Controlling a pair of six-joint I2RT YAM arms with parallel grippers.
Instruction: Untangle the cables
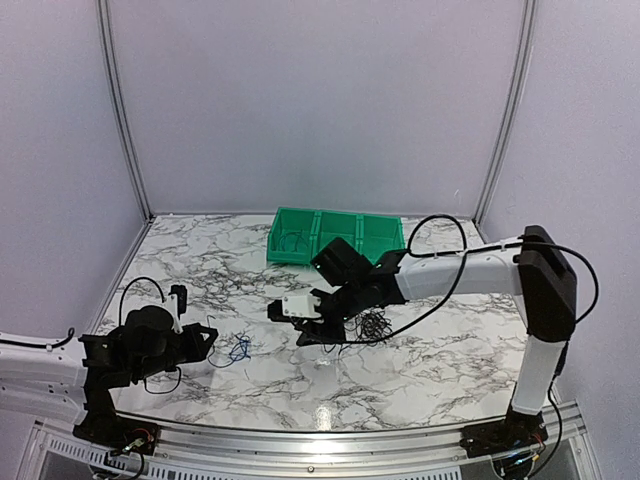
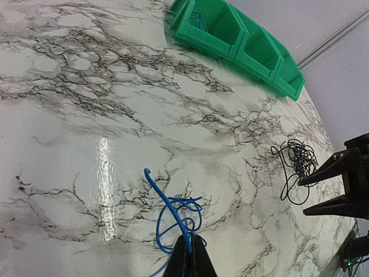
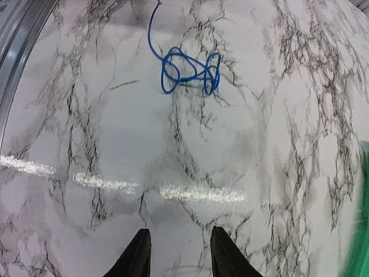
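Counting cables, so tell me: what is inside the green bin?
The green bin shows a thin blue wire in its left-end compartment. The other two look bare, but the right arm covers part of the middle one.

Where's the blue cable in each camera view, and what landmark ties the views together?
Top external: blue cable, lower left of centre.
Left wrist: bottom centre.
Right wrist: top centre.
Shared landmark: the green bin; what looks like its edge is a sliver at the right wrist view's right edge.

A green three-compartment bin [image 1: 290,254] sits on the marble table [image 1: 200,260].
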